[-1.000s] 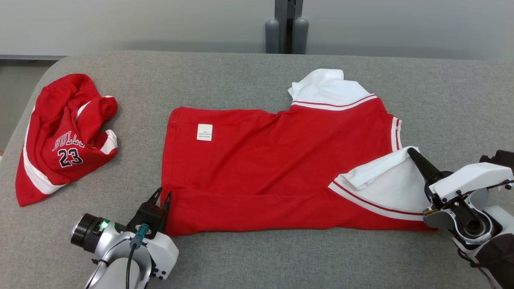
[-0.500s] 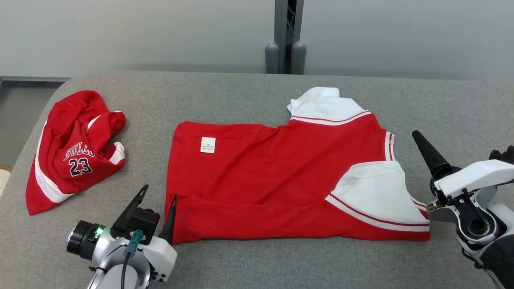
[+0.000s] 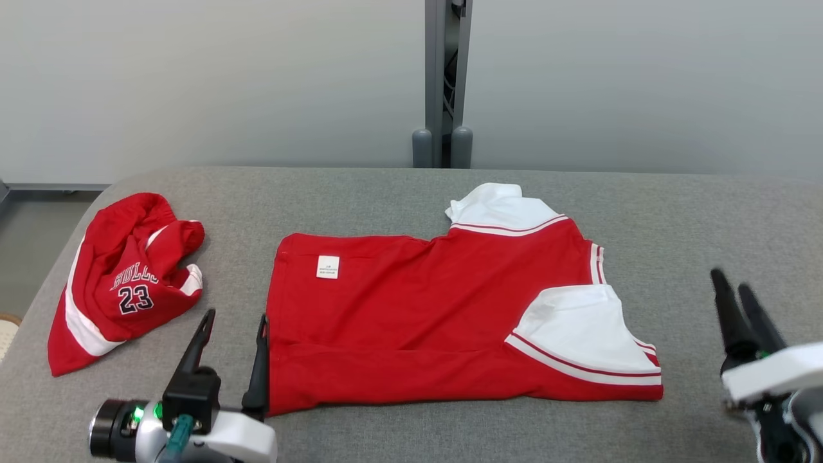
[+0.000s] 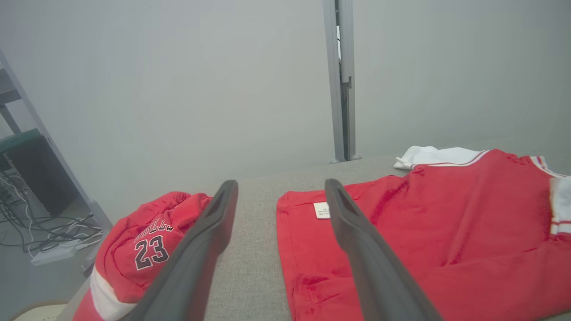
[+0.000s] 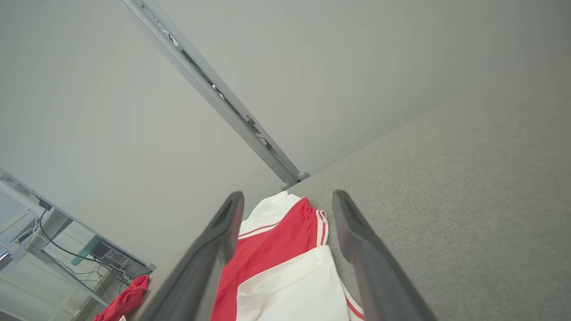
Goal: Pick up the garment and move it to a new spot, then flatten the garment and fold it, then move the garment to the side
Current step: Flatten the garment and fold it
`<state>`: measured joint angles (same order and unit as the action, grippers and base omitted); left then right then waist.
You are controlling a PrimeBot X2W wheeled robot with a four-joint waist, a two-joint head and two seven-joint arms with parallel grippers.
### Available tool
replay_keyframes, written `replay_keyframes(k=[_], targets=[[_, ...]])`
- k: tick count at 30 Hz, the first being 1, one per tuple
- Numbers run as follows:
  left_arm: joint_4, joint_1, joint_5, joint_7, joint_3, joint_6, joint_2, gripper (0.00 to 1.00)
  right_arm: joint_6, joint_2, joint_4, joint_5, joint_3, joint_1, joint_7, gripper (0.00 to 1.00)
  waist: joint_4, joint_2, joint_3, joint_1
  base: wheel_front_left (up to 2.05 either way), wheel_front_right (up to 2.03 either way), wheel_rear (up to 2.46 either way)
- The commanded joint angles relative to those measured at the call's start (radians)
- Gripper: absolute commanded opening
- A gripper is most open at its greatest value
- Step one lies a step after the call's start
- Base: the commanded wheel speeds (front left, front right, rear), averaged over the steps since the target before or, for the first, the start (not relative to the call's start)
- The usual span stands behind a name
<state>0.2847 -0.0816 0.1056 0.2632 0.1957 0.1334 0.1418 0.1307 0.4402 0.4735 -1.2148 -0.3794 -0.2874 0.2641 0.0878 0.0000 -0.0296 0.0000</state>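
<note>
1. Wall [image 3: 193, 77]: pale grey, plain, behind the red shirt.
2. Table [image 3: 386, 193]: grey fabric top with rounded corners. It bears the red shirt and extends beyond it on every side.
3. Red shirt [image 3: 411, 321]: red body, white sleeves with red-striped trim. It lies flat at mid-table, hem to the robot's left, with its near long edge folded over onto the body.
4. Crumpled red garment [image 3: 122, 283]: white side band, printed "23". It is bunched in a heap well to the left of the red shirt, apart from it, by the table's left corner.
5. Metal post [image 3: 443, 77]: grey upright against the wall, directly behind the red shirt.
6. Left gripper [image 3: 235, 315]: fingers spread wide, holding nothing. It sits at the red shirt's near left corner, its right finger just beside the hem edge; it is raised clear of the shirt, not touching it.
7. Right gripper [image 3: 730, 280]: fingers parted, as the right wrist view shows, and empty. It is off the red shirt's right end, apart from it, over bare table.
8. White sleeve [image 3: 578, 334]: folded onto the red shirt's right near part.
9. White label [image 3: 327, 267]: small tag on the red shirt near its far left corner, print unreadable.
</note>
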Motion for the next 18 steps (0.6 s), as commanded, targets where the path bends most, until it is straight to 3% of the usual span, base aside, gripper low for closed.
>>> replay_keyframes(k=[1, 8, 18], targets=[[-0.012, 0.031, -0.023, 0.0, -0.014, 0.01, 0.0, 1.0, 0.0, -0.034, -0.014, 0.044, 0.045, 0.053, 0.001, 1.0, -0.01, 0.0, -0.009, 0.0, 0.0, 0.0, 0.0], [-0.003, 0.102, -0.027, 0.0, -0.052, 0.012, -0.044, 1.0, 0.0, -0.141, -0.013, 0.154, 0.155, 0.179, 0.001, 1.0, -0.023, 0.0, -0.019, 0.0, 0.0, 0.0, 0.0], [0.153, 0.086, -0.03, 0.0, -0.049, -0.033, -0.073, 1.0, 0.0, -0.189, 0.08, 0.152, 0.12, 0.174, -0.002, 1.0, -0.022, 0.0, -0.007, 0.0, 0.0, 0.0, 0.0]])
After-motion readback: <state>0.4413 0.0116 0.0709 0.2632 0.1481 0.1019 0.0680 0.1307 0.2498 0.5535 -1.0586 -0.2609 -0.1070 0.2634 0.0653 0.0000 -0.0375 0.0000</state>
